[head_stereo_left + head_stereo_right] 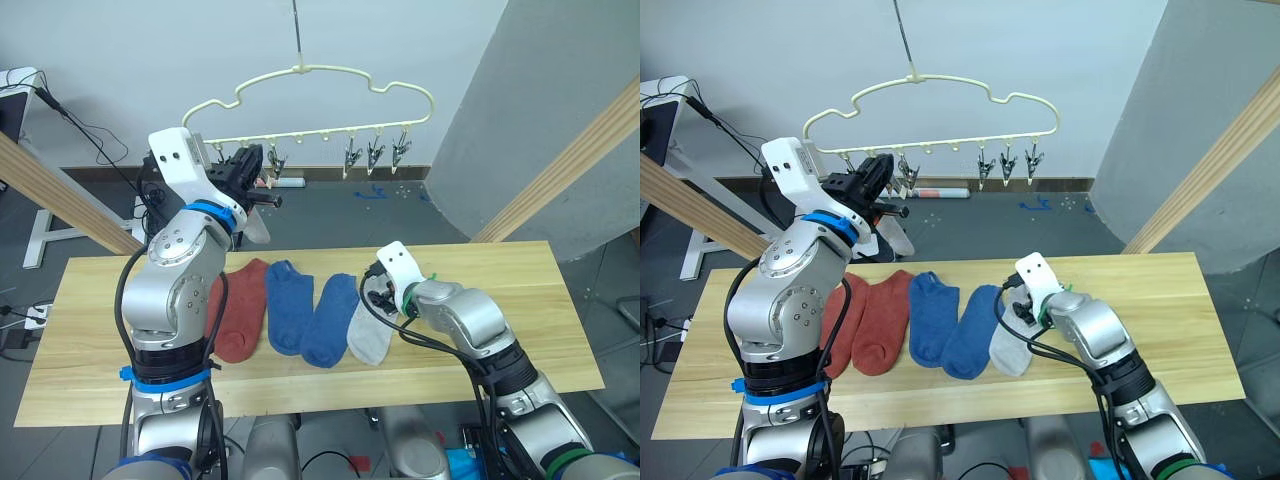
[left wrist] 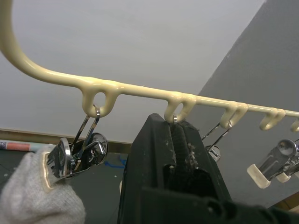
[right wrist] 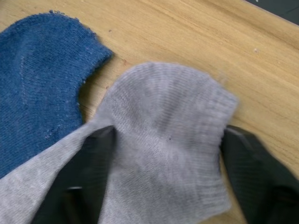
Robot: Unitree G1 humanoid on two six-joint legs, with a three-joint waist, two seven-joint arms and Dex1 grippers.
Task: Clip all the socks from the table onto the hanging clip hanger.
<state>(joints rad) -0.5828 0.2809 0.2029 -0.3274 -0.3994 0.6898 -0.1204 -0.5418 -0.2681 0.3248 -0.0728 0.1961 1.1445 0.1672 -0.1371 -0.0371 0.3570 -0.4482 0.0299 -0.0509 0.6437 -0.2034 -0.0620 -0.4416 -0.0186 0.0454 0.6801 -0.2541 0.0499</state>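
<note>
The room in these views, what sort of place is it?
Probably a robot test lab, not a home: a clip hanger hangs on a wire over a plank table, with loose cables on the grey floor.

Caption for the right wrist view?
Right end effector straddling the light grey sock beside a blue sock on the table.

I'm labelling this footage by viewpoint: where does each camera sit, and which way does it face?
Left and right eye views: head stereo pair, looking forward and down over both arms at the table, socks and clip hanger.
Left wrist view: looks up along the left gripper, shut around a clip under the hanger rail; a grey sock hangs beside it.
Right wrist view: looks down between the open fingers straddling the light grey sock.
Shared: hanger, grey socks.
</note>
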